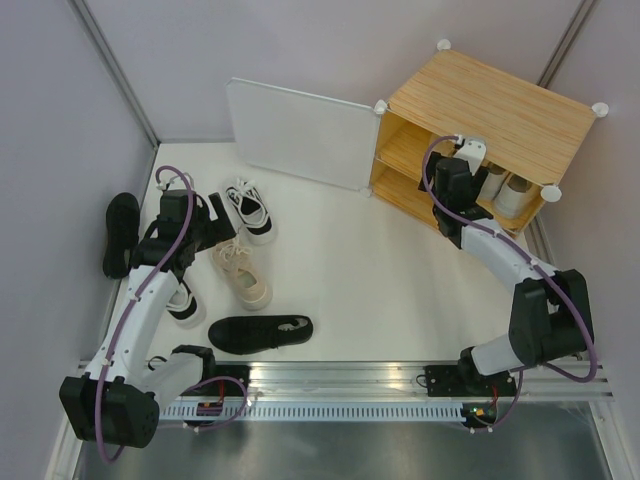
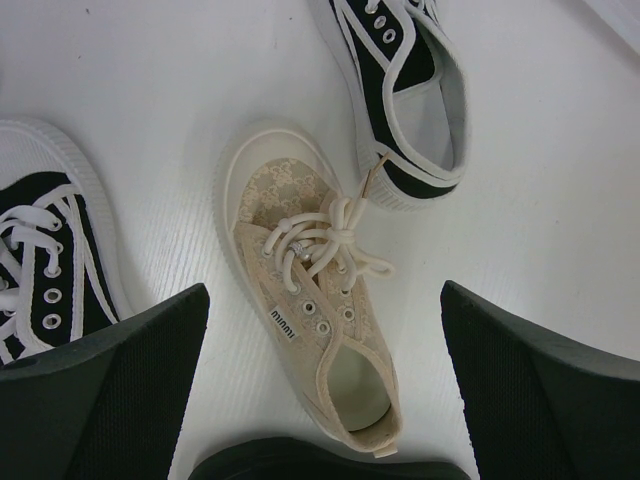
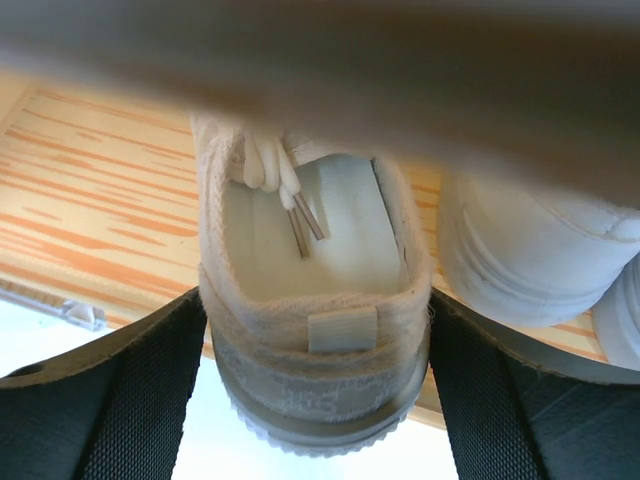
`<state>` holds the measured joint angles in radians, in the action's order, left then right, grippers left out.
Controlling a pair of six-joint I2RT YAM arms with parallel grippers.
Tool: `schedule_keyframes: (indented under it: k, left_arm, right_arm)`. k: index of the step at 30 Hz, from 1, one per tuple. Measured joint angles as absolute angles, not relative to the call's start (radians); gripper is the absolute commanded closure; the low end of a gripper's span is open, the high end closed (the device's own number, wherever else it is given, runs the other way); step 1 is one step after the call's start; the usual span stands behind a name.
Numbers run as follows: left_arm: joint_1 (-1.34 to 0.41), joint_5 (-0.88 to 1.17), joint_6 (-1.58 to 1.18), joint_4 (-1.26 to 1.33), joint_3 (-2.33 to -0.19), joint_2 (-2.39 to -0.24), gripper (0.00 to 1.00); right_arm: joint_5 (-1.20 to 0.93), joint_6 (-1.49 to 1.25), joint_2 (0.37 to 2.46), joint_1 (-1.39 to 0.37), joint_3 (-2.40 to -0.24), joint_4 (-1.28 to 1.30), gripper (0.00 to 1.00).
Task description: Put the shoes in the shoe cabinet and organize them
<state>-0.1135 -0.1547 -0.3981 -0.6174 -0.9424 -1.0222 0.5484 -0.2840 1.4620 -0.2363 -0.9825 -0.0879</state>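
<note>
At upper right of the overhead view, the right claw [image 3: 316,300] is set wide about the heel of a beige shoe [image 3: 310,230] lying on a shelf [image 3: 100,200] of the cabinet [image 1: 490,110]. Whether the shoe is gripped cannot be told, the close view being blurred. White shoes [image 3: 530,250] are seen just beside it. At left, the left claw [image 1: 218,222] is held wide open above a second beige shoe [image 2: 310,290] on the worktop [image 1: 380,280].

Shelf [image 3: 100,190] bare at left, right side taken by white shoes [image 3: 530,250], cream shoe [image 2: 310,290] on table [image 1: 380,270] flanked closely by black-trimmed shoes [image 2: 405,90]
</note>
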Motion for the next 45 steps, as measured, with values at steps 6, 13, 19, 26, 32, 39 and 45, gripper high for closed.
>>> schedule_keyframes:
  k: [6,13,19,26,32,39,45]
  left_arm:
    - [-0.113,-0.155,-0.398,-0.617,-0.942,-1.022,0.01]
    - [-0.113,-0.155,-0.398,-0.617,-0.942,-1.022,0.01]
    - [-0.113,-0.155,-0.398,-0.617,-0.942,-1.022,0.01]
    - [-0.113,-0.155,-0.398,-0.617,-0.942,-1.022,0.01]
    - [-0.113,-0.155,-0.398,-0.612,-0.942,-1.022,0.01]
    - [-0.113,-0.155,-0.398,-0.611,-0.942,-1.023,0.01]
    - [-0.113,-0.155,-0.398,-0.611,-0.942,-1.024,0.01]
  right_arm:
    - [0.577,-0.280,1.491,-0.236,-0.982,-0.142,0.24]
    - [0.595,-0.276,1.509,-0.236,-0.990,-0.173,0.87]
    - [0.619,-0.293,1.511,-0.241,-0.990,-0.188,0.99]
    - [0.792,-0.315,1.559,-0.286,-0.990,-0.248,0.99]
    - [0.961,-0.319,1.623,-0.322,-1.003,-0.310,0.99]
    - [1.023,-0.303,1.689,-0.333,-1.056,-0.352,0.99]
    - [1.030,-0.261,1.722,-0.327,-1.099,-0.368,0.99]
